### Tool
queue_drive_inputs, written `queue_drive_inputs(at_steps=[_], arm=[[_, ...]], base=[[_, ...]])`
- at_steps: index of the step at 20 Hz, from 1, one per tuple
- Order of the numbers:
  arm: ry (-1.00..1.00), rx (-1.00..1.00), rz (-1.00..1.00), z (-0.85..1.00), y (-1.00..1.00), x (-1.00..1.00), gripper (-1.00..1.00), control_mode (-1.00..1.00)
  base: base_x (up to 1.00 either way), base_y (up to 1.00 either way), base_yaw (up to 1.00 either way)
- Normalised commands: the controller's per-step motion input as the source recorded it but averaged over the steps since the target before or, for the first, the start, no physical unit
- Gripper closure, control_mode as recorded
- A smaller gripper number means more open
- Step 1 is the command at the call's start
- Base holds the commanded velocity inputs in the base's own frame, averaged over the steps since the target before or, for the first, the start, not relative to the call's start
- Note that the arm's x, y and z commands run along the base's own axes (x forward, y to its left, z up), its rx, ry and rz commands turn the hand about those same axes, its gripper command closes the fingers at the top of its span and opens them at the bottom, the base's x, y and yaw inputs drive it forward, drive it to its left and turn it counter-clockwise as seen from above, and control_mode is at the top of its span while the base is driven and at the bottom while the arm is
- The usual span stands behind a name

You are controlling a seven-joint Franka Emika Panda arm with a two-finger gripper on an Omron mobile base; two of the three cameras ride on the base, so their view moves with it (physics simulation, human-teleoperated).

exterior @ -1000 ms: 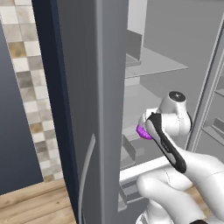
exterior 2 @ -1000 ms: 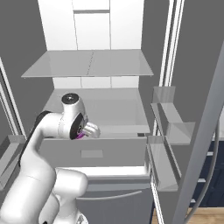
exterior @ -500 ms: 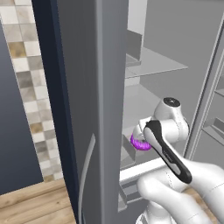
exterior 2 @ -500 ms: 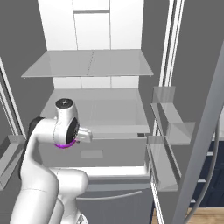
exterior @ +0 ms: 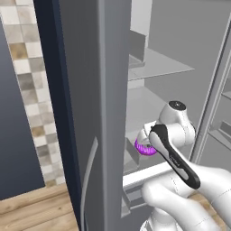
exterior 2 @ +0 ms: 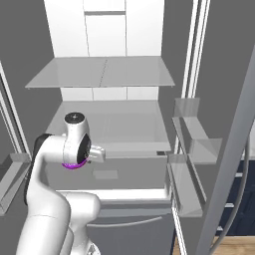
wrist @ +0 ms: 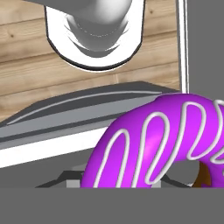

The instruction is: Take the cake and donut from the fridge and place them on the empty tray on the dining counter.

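Jaws clamped on donut (wrist: 175,140), carried before open fridge (exterior 2: 124,84); grey shelves bare.

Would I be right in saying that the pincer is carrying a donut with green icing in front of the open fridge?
Not quite: the icing is bright purple-magenta with white squiggles, not green, as the hand view shows on the donut. The rest stands: the pincer carries it in front of the open fridge.
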Motion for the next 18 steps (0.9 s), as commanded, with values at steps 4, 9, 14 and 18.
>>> queue_drive_inputs(at_steps=[4,9,14,18], arm=[[0.00,0.00,0.00,0.00,0.00,0.00,1.00,1.00],[0.00,0.00,0.00,0.00,0.00,0.00,1.00,1.00],[0.00,0.00,0.00,0.00,0.00,0.00,1.00,1.00],[0.00,0.00,0.00,0.00,0.00,0.00,1.00,1.00]], base=[[-0.55,0.00,0.01],[-0.54,-0.06,0.00],[-0.65,-0.16,-0.21],[-0.70,-0.17,-0.51]])
